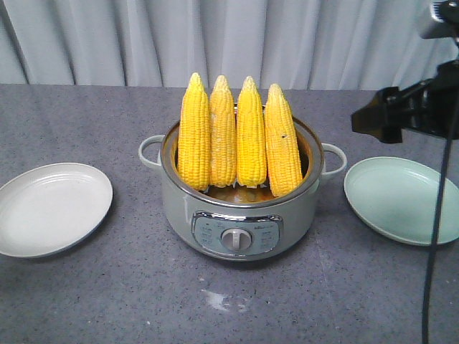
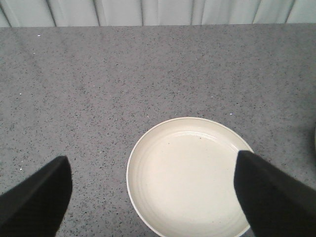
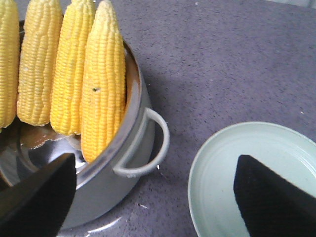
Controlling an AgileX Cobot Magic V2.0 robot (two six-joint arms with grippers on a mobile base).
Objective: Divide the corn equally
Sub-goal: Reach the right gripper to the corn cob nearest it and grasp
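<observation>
Spread wide and holding nothing, the left end effector (image 2: 151, 159) hangs above the cream plate (image 2: 187, 177), which sits on the speckled grey counter (image 2: 98, 89). From my seat, the right end effector (image 3: 155, 159) looks the same: fingers (image 3: 269, 197) far apart, nothing between them, hovering over the gap between the pot (image 3: 123, 163) and the pale green plate (image 3: 232, 148), near the pot's side handle (image 3: 165, 138).

On the front camera, I see the corn (image 1: 237, 136) as four cobs, all in the pot. They stand upright side by side with their paler tips up, leaning on the far rim. The rightmost cob carries a small dark speck. The pot sits mid-counter between the two plates, cream on my left and green on my right, with its dial (image 1: 235, 239) facing me.
</observation>
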